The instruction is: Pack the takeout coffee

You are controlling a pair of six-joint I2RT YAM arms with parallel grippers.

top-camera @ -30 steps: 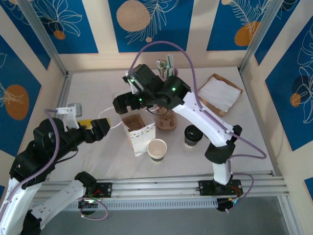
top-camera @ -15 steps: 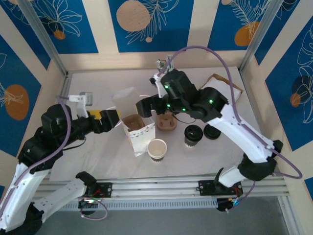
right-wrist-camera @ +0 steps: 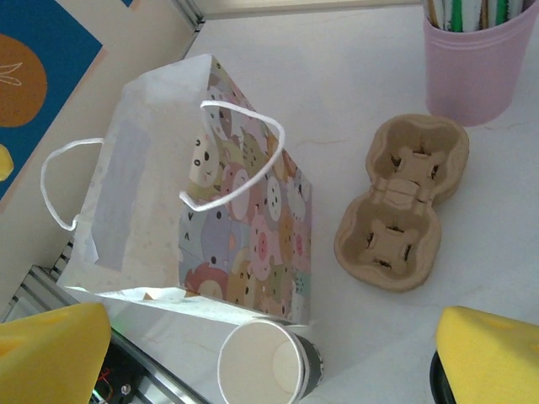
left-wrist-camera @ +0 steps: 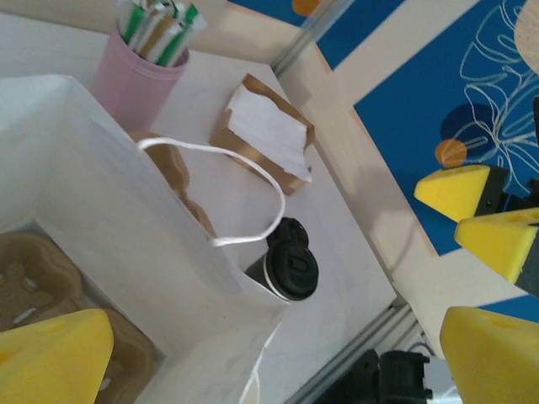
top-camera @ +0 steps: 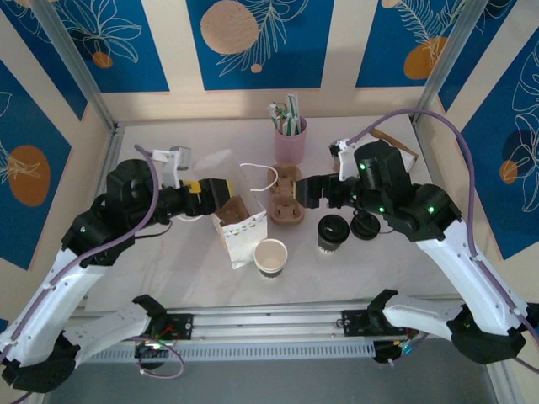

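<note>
The takeout coffee [top-camera: 333, 231], a small cup under a round black lid, stands on the table right of the paper bag [top-camera: 240, 233]; the left wrist view has it [left-wrist-camera: 290, 268] just past the bag's edge. A brown two-hole carrier [top-camera: 286, 203] lies empty behind it, also in the right wrist view [right-wrist-camera: 400, 202]. Brown cardboard [left-wrist-camera: 34, 278] shows inside the bag. My left gripper [top-camera: 221, 194] hovers open at the bag's left rim, its yellow fingers [left-wrist-camera: 50, 353] wide apart. My right gripper [top-camera: 310, 192] is open above the carrier's right side, holding nothing.
A lidless white cup [top-camera: 270, 257] stands in front of the bag. A pink cup of straws [top-camera: 289, 135] is at the back. A second black lid [top-camera: 364, 225] sits right of the coffee. White napkins on a brown tray [left-wrist-camera: 265, 135] lie at the back right.
The right arm has swung from above the bag to the right, past the carrier. The left arm has moved right to the bag's left rim. Both grippers stayed open.
</note>
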